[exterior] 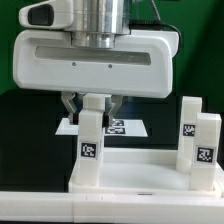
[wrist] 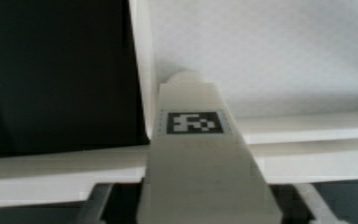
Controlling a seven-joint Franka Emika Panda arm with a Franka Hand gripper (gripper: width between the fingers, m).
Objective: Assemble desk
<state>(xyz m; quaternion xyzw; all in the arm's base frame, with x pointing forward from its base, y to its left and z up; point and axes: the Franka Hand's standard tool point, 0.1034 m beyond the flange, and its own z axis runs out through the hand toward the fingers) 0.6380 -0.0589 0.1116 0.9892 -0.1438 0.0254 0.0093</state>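
From the exterior view: gripper hanging low over the tabletop panel, fingers closing around the top of a leg and gripping it upright at the panel's corner on the exterior view's left. Standing already at the exterior view's right, two more legs, close together, markers facing the camera. Lying behind on the dark table, the marker board, partly hidden by the held leg. Judging from this, fitting the third leg into its corner socket; whether seated or only resting there, impossible to tell. From the wrist view: looking straight down the held leg, its marker showing, its far end meeting the panel's rim beside the dark table. Next, probably calling for keeping the leg vertical, pressing or twisting it home, then releasing without tipping it.
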